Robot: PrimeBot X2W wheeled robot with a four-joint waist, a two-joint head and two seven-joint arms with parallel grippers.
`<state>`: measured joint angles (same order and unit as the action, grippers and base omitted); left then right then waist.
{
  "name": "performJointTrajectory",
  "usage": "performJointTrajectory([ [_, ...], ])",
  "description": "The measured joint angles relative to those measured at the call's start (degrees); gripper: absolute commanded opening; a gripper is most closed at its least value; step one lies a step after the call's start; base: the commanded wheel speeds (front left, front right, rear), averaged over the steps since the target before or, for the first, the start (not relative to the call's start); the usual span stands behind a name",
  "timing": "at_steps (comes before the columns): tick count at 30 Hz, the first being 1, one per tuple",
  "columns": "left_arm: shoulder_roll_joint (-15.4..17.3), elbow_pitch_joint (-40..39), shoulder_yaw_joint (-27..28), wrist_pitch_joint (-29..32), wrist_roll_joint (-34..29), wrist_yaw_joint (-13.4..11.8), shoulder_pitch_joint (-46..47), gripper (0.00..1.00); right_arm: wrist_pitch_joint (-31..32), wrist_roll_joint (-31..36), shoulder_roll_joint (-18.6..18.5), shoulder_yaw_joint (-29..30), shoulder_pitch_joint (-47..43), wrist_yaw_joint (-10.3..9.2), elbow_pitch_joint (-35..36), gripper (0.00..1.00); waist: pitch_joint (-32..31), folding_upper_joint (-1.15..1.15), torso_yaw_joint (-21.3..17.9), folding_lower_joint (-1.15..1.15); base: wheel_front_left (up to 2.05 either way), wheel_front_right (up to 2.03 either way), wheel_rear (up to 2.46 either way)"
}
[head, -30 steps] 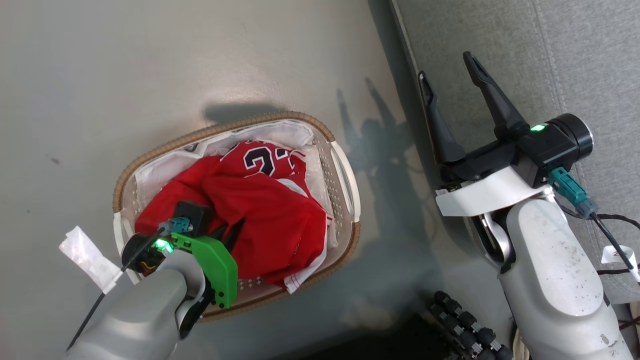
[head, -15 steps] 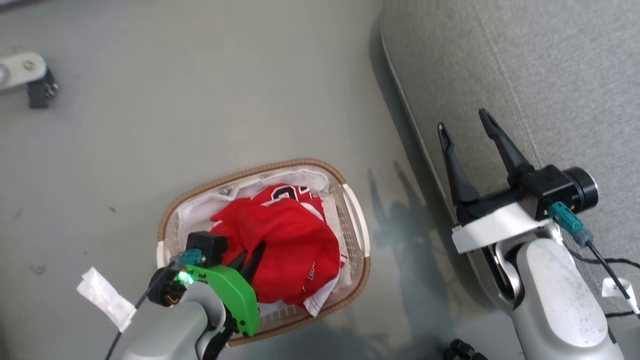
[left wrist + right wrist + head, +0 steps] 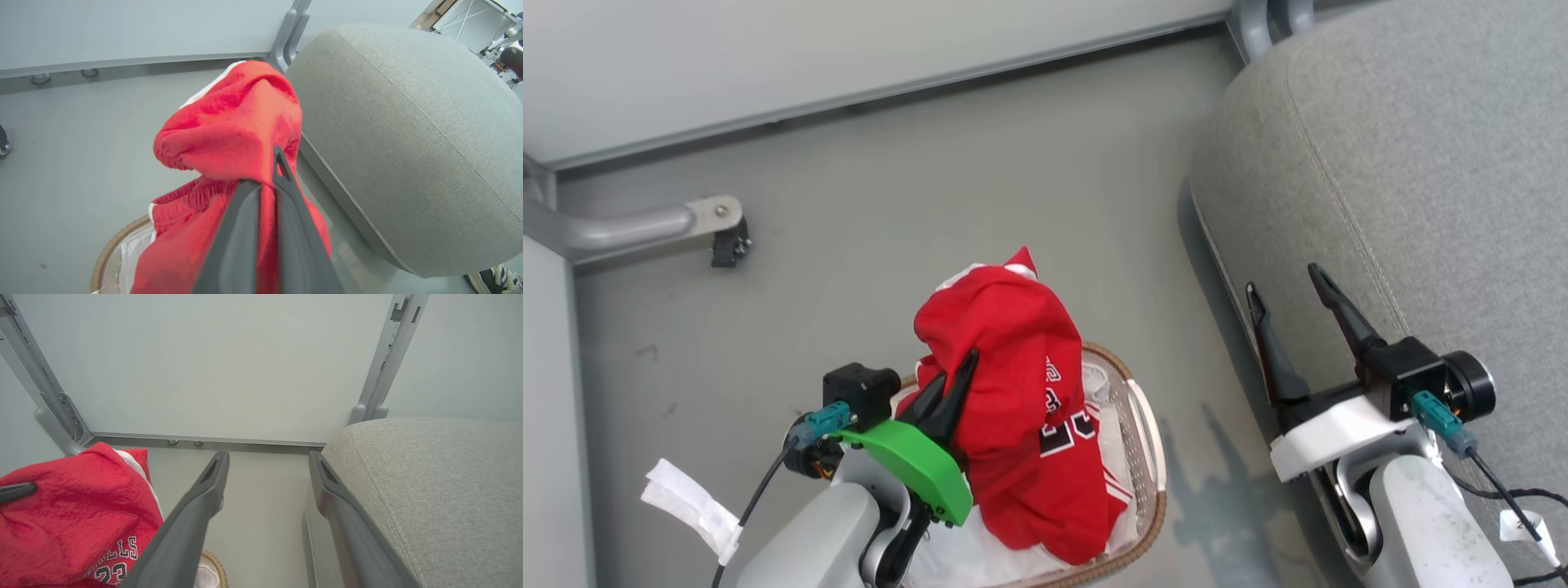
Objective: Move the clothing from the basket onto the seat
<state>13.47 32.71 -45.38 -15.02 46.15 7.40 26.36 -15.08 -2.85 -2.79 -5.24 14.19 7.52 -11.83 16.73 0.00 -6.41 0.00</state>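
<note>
Pinching bunched red clothing over oval woven-rimmed basket: left gripper; right gripper jaws standing spread near rounded grey fabric seat.

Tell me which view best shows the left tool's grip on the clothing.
Left wrist view: close up, the left tool is shut on the clothing, fabric pinched between its fingers. Head view shows the bunch hanging above the basket; right wrist view shows its side.
</note>
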Motion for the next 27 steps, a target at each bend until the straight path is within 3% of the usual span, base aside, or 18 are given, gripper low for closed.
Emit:
performJointTrajectory([
  [15, -1.8, -13.3, 11.5, 0.0, -7.4, 0.0, -0.4, 0.0, 0.0, -0.2, 0.0, -2.2, -6.2, 0.0, -1.9, 1.0, -10.6, 0.0, 3.4, 0.0, 0.0, 0.0, 0.0],
  [27, -3.5, -19.8, 12.8, 0.0, -8.6, 0.0, 2.5, 0.0, 0.0, 0.4, 0.0, -10.1, -7.5, 0.0, -3.9, 1.0, -13.0, 0.0, 5.2, 0.0, 0.0, 0.0, 0.0],
])
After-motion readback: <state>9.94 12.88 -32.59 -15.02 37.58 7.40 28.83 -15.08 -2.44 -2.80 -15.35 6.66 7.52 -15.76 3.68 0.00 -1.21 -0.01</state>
